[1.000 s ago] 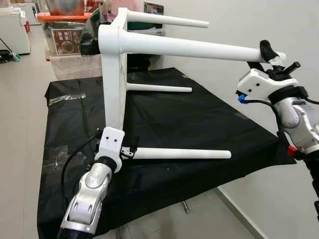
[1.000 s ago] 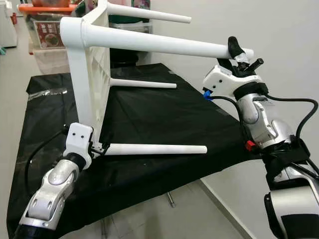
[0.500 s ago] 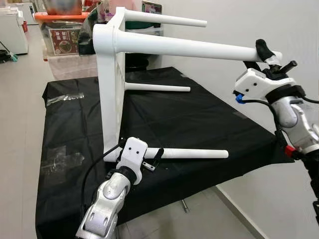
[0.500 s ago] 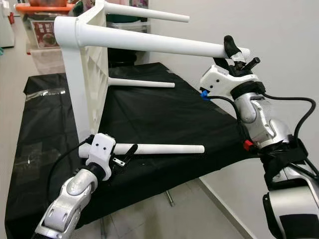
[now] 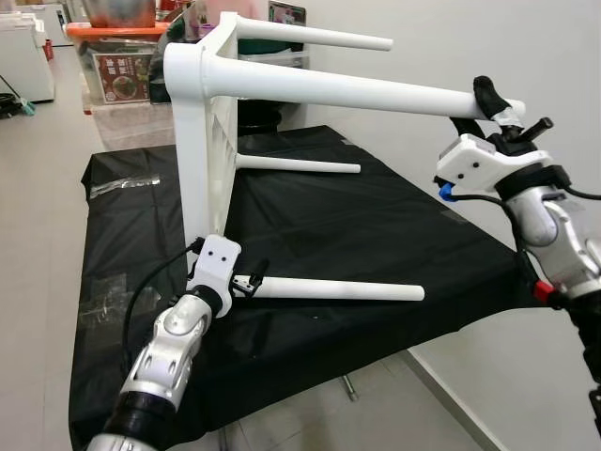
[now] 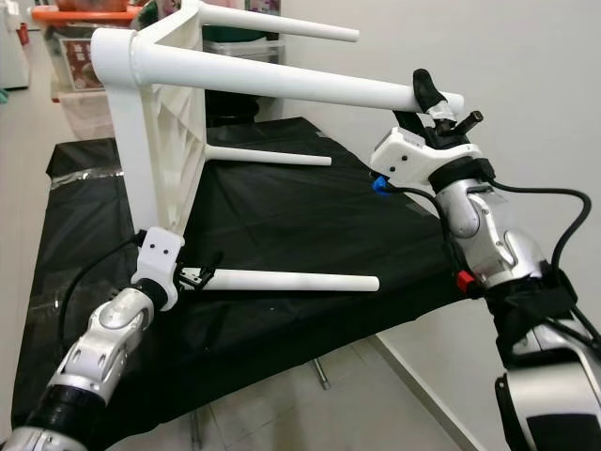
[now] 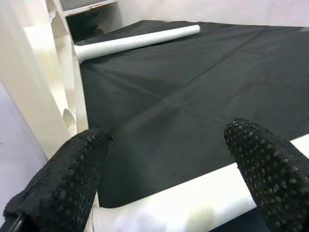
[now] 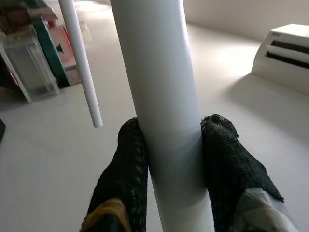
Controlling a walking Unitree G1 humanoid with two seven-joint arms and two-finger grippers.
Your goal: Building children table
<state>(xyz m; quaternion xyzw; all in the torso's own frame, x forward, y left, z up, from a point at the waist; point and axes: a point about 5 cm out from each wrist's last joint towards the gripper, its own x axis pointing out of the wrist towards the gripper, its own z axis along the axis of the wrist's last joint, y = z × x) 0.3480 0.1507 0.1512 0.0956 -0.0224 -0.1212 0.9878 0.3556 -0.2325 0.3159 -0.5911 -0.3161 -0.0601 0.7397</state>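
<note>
At lower left of the head view, left gripper (image 5: pixel 250 279) with fingers (image 7: pixel 63 179) spread wide, straddling the root of the lower near leg (image 5: pixel 338 290) without closing on it. Left of centre, white children table (image 5: pixel 202 132) standing on its side on the black cloth (image 5: pixel 376 225), top upright, four round legs pointing right across the frame. Likely light, stiff moulded plastic, smooth and a little slippery; ribbed underside, plain tubular legs. Probably best held near a leg root, where leverage is short. At upper right, right gripper (image 5: pixel 490 101) pinching the upper near leg (image 5: pixel 357 90) close to its free end, textured pads (image 8: pixel 120 164) pressed against both sides
</note>
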